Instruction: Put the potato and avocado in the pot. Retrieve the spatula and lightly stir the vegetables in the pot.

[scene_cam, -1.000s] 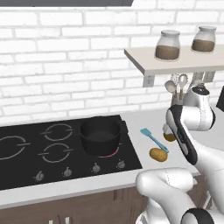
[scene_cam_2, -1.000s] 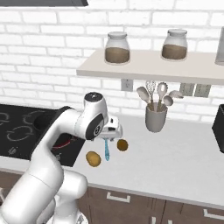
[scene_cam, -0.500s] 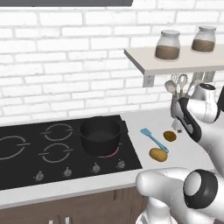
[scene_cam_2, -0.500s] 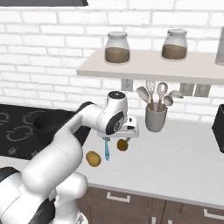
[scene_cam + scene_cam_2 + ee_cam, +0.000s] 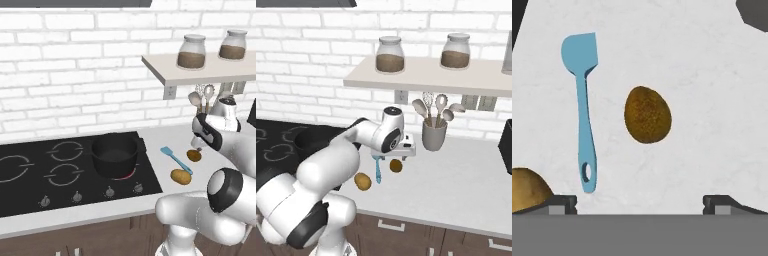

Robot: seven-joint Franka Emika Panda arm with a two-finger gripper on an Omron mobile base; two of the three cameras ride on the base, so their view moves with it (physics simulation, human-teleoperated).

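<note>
Left base view: the black cooktop (image 5: 55,170) spans the counter's left half, white counter (image 5: 165,137) beyond its right edge. I take the pot (image 5: 114,155) as my landmark; it sits on the cooktop's right-hand burner, squat, black and upright, and I cannot see anything in it from this angle.

Right of the pot, off the cooktop on the bare counter, lie three small things close together. The spatula (image 5: 175,159) lies flat nearest the pot, blade end toward the wall, handle running toward the counter's front edge. The potato (image 5: 181,176) rests just beside the handle's end, the closest of the three to the front edge. The avocado (image 5: 194,155), brown and egg-shaped, sits further right of the pot, past the spatula and apart from it.

My gripper (image 5: 199,148) hangs over the counter just above the avocado, touching nothing.

Hand view: my fingertips (image 5: 562,204) stand wide apart at the bottom, nothing between them. The avocado (image 5: 647,115) lies alone above the gap, the spatula (image 5: 583,101) to one side and the potato (image 5: 529,189) at the lower corner.

Right base view: a grey utensil holder (image 5: 434,135) stands on the counter well past the avocado (image 5: 396,165) from the pot.
</note>
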